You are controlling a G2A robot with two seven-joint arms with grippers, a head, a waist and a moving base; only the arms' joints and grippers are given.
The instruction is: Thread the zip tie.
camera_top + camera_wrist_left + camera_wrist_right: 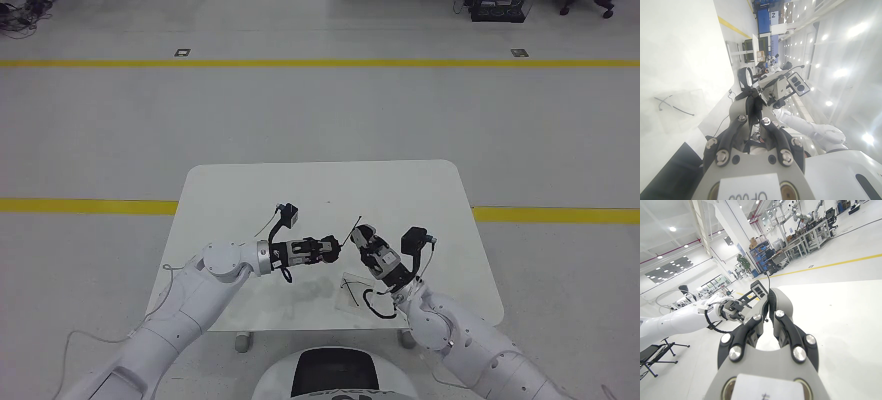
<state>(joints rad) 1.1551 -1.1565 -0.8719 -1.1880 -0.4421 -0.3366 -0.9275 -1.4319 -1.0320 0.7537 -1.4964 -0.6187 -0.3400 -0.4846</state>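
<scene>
Above the middle of the white table (300,190) the two grippers meet tip to tip. My right gripper (769,298) is shut on a thin black zip tie (769,283), whose free end sticks up past the fingertips; from above that end (354,226) rises over the right gripper (357,240). My left gripper (753,98) is shut, with a thin black strand running back between its fingers, apparently the same zip tie. In the top view the left gripper (333,247) sits just beside the right one. Where the two ends meet is hidden by the fingers.
A clear plastic sheet (687,98) lies on the table near its front edge, below the grippers, with spare black zip ties (674,108) crossed on it; in the top view they lie (352,290) just left of the right arm.
</scene>
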